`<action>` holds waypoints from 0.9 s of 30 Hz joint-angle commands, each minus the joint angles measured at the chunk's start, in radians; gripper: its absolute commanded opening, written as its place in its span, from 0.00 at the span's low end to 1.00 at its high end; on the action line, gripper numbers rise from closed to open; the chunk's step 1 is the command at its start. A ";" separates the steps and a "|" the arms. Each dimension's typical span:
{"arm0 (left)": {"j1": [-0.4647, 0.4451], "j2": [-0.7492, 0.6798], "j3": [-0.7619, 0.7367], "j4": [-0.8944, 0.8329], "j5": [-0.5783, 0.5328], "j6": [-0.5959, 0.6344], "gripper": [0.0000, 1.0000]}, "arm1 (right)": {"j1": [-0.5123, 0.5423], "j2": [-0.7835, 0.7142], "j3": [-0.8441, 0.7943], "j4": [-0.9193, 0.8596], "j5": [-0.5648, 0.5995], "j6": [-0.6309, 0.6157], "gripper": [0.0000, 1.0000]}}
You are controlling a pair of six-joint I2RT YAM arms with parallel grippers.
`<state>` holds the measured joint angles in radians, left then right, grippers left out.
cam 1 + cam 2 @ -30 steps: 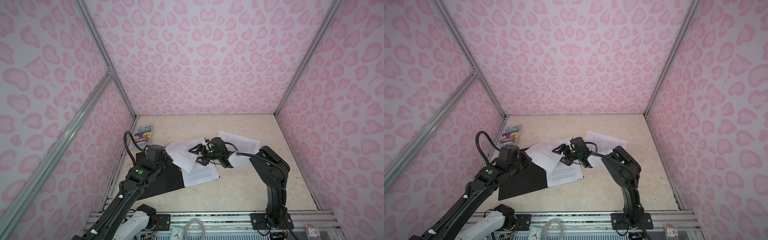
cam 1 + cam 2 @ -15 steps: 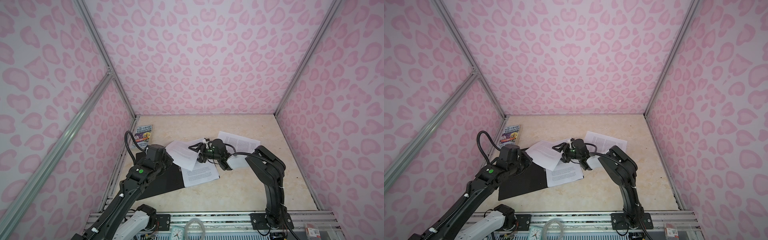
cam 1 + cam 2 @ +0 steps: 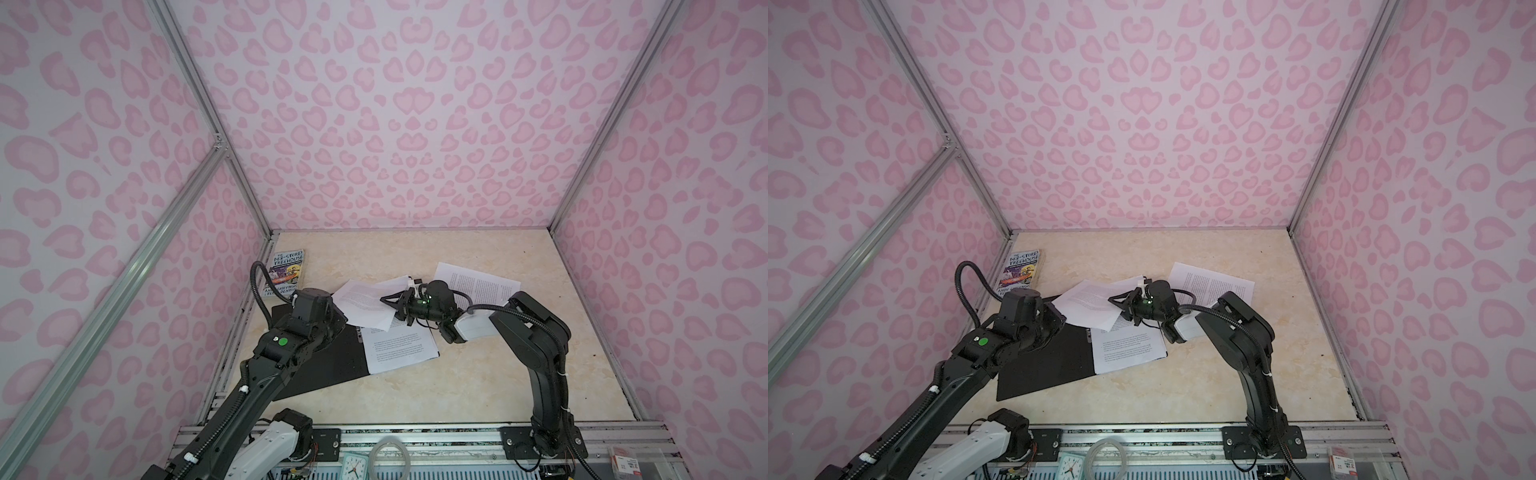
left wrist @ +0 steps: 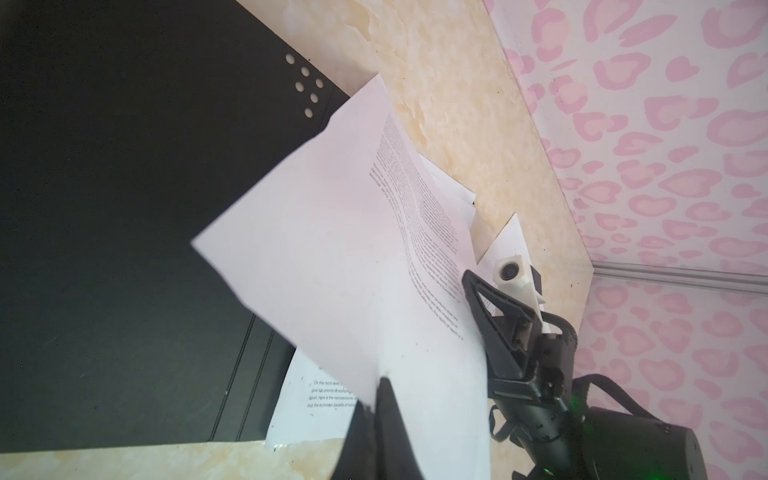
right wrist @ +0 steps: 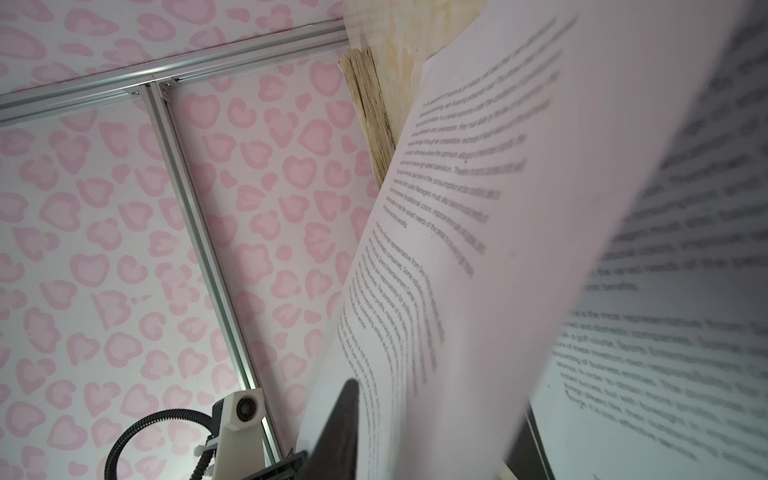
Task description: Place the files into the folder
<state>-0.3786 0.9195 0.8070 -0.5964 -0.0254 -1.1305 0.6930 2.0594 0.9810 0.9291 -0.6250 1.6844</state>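
The folder [image 3: 328,361] [image 3: 1042,365] lies open, black inside up, at the front left. One of the files [image 3: 401,351] rests flat, on the folder's right half. A second sheet [image 3: 365,303] [image 4: 332,257] is raised above the folder, held at one edge. My left gripper [image 4: 382,380] is shut on its near-left edge. My right gripper [image 3: 385,299] [image 3: 1113,300] is closing on its right edge, one dark finger [image 5: 347,415] against the printed side. A third sheet [image 3: 478,284] lies flat on the table behind the right arm.
A colourful Treehouse paperback [image 3: 286,272] lies by the left wall at the back. Pink patterned walls with metal posts [image 3: 590,158] close in three sides. The right arm's elbow [image 3: 536,328] stands over the table's right middle.
My right gripper has risen a little and is closing on the raised sheet's right edge. The left gripper has kept its hold and place.
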 commanded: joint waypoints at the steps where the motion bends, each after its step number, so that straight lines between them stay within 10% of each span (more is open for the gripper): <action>1: 0.001 0.005 0.016 0.029 -0.009 0.022 0.07 | 0.000 0.008 0.035 -0.010 -0.040 -0.038 0.00; 7: 0.001 0.000 0.082 -0.015 -0.093 0.150 1.00 | -0.017 -0.054 0.171 -0.364 -0.125 -0.287 0.00; 18: 0.027 -0.110 0.173 -0.216 -0.343 0.267 0.97 | -0.110 -0.090 0.352 -1.180 -0.296 -0.937 0.00; 27: 0.031 -0.030 0.188 -0.098 -0.099 0.361 0.97 | -0.225 -0.026 0.410 -1.473 -0.150 -1.308 0.00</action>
<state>-0.3481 0.8619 0.9916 -0.7719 -0.2569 -0.8322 0.4713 2.0129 1.3632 -0.4328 -0.8097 0.5350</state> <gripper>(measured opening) 0.975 0.054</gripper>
